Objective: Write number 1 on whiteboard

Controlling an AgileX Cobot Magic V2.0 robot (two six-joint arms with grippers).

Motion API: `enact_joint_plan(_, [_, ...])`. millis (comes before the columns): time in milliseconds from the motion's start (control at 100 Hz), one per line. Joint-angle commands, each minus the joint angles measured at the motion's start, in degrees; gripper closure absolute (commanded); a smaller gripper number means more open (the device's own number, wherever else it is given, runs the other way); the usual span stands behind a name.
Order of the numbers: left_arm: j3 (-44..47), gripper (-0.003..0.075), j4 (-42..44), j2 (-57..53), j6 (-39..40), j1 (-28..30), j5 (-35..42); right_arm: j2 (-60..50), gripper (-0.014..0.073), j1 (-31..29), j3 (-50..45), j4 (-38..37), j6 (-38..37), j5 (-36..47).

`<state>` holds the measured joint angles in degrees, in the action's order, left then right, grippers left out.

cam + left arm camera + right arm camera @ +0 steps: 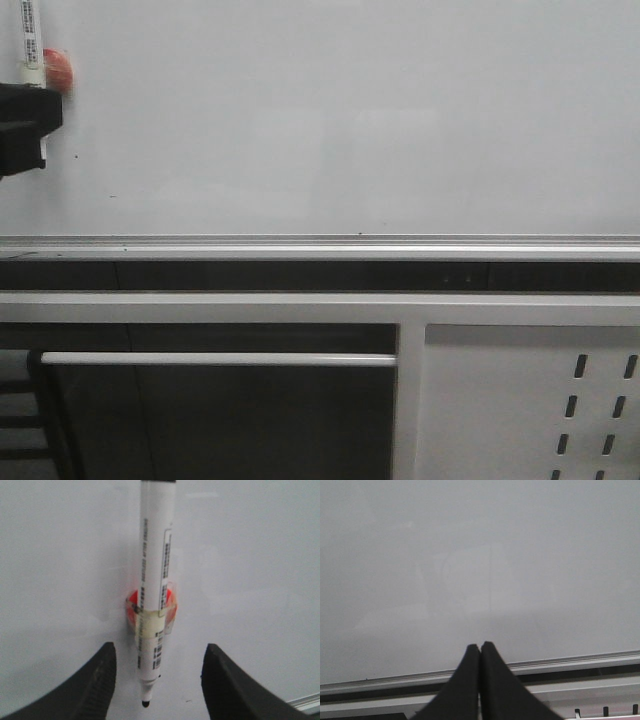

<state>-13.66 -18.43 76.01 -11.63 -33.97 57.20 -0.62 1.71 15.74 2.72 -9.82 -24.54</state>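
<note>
The whiteboard (pixel 340 120) fills the upper front view, plain white; no black stroke of a number 1 shows on it. A white marker pen (pixel 154 580) hangs tip-down against the board, taped to a red round holder (pixel 131 602). It also shows at the far upper left of the front view (pixel 30 40). My left gripper (pixel 160 647) is open, one finger (pixel 95 680) on each side of the pen's lower end, not touching it. My right gripper (pixel 480 646) is shut and empty, facing the bare whiteboard (pixel 480 555) above its edge rail.
The silver edge rail (pixel 320 245) runs along the board's lower edge. Below it are a white frame with a horizontal bar (pixel 220 358) and a white perforated metal panel (pixel 530 400) at lower right. Tiny black specks dot the board at left.
</note>
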Motion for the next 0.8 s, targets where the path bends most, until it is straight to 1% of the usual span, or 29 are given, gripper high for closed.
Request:
enact_joint_plan(0, [-1.64,0.0360,-0.97,0.34,0.67,-0.41,5.46,-0.49,0.0665,-0.02,1.99,-0.81,0.65,5.21])
enact_joint_plan(270, [-5.06,0.0360,-1.59,2.97,0.67,-0.41,6.09,-0.49,0.0665,-0.02,1.99,-1.09,0.65,5.77])
enact_joint_plan(580, [-5.27,0.0368,-2.79,5.15,0.67,-0.41,6.15,-0.49,0.0665,-0.02,1.99,-1.09,0.65,5.83])
enact_joint_plan(670, [-5.27,0.0402,-2.79,5.15,0.67,-0.41,6.62,-0.49,0.0665,-0.02,1.99,-1.09,0.65,5.83])
enact_joint_plan(790, [-5.27,0.0477,-3.22,5.15,0.67,-0.41,6.72,-0.49,0.0665,-0.02,1.99,-1.09,0.65,6.05])
